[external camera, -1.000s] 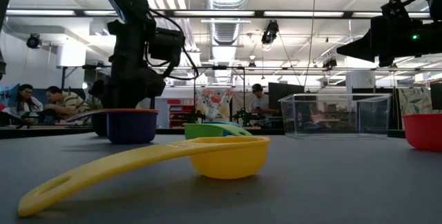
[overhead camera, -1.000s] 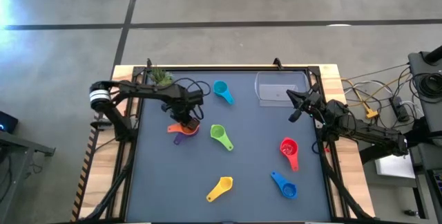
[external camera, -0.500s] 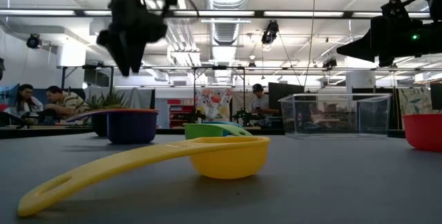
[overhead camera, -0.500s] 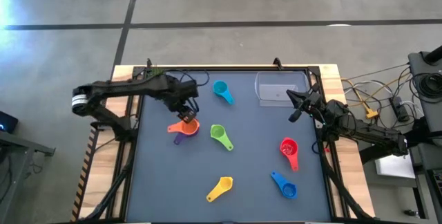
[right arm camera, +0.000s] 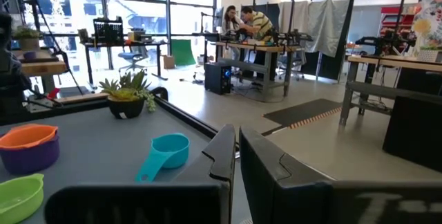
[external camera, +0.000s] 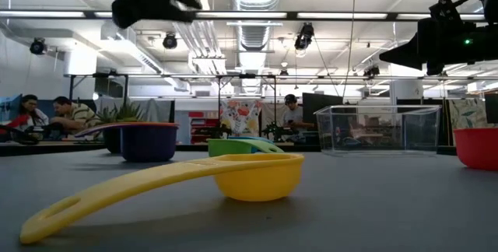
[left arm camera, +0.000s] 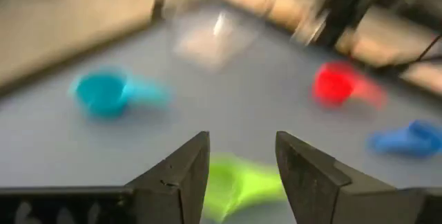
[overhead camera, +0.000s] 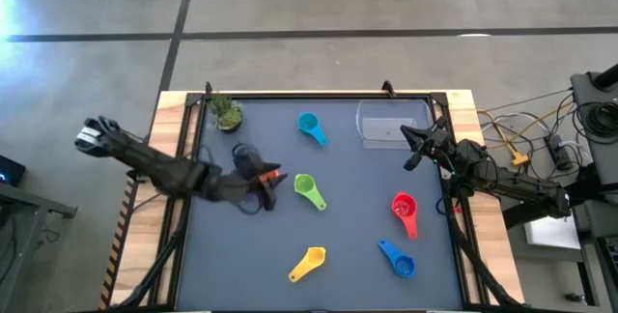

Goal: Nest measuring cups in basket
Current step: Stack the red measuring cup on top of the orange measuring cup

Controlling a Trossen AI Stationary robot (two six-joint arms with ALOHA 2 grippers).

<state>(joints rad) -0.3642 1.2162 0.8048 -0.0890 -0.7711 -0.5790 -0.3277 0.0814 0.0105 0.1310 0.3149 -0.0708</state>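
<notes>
One nested pair, orange cup (right arm camera: 27,135) in purple cup (right arm camera: 29,156), sits outside the basket (overhead camera: 394,125). Left gripper (left arm camera: 238,165), empty and part-open, hovers above; next, grasp the green cup (overhead camera: 307,190). Right gripper (right arm camera: 237,156), shut, waits.

a clear bin (overhead camera: 391,123) sat at the table's (overhead camera: 348,216) far right, a potted plant (overhead camera: 227,114) at the far left. between them lay one cup (overhead camera: 310,127). two nested cups (external camera: 147,139) stood left of centre; four others lay nearer, spread toward the right.
</notes>
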